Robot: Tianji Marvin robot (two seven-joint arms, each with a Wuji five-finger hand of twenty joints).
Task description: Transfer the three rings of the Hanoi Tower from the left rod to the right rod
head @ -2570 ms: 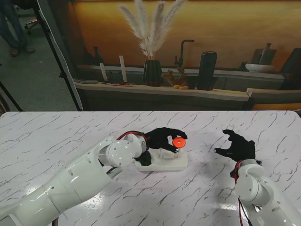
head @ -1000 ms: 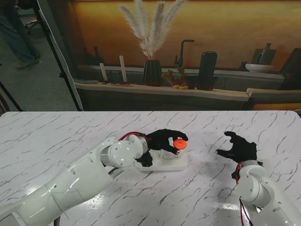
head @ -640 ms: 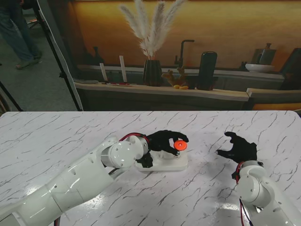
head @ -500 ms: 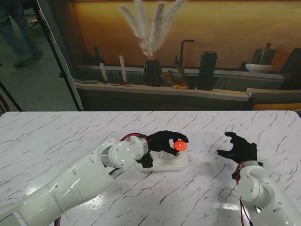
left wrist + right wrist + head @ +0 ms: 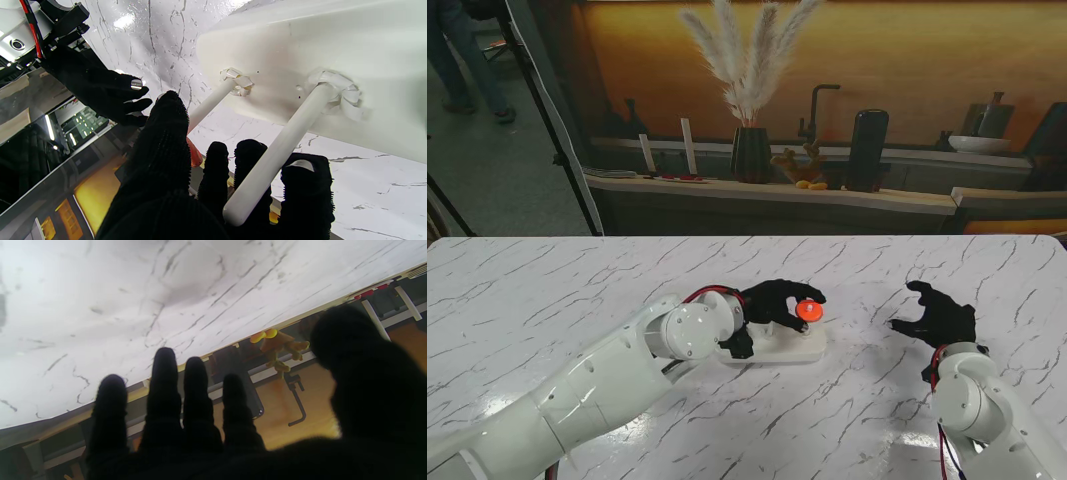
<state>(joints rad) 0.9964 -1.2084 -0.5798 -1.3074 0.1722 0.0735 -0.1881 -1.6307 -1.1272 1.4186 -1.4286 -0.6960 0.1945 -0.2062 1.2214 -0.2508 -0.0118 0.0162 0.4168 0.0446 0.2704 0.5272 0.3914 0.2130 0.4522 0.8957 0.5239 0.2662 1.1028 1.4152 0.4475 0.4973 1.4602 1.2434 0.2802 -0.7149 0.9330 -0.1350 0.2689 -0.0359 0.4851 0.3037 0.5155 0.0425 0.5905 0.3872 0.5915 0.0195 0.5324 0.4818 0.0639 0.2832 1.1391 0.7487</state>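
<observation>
On the marble table (image 5: 547, 290), the white tower base (image 5: 799, 349) is unmoved. Left hand (image 5: 772, 300) has dipped slightly, pinching the orange ring (image 5: 807, 310) over the right rod (image 5: 213, 100). Right hand (image 5: 939, 315) stays spread, empty.

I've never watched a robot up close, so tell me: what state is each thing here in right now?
Left hand: shut on the orange ring.
Orange ring: held at the right rod, tilted, not yet down on the base.
Right hand: open, holding nothing, apart from the tower.
White base: flat on the table.
Middle rod: bare, upright.

White arms (image 5: 597, 385); black gloved hands (image 5: 772, 300)
</observation>
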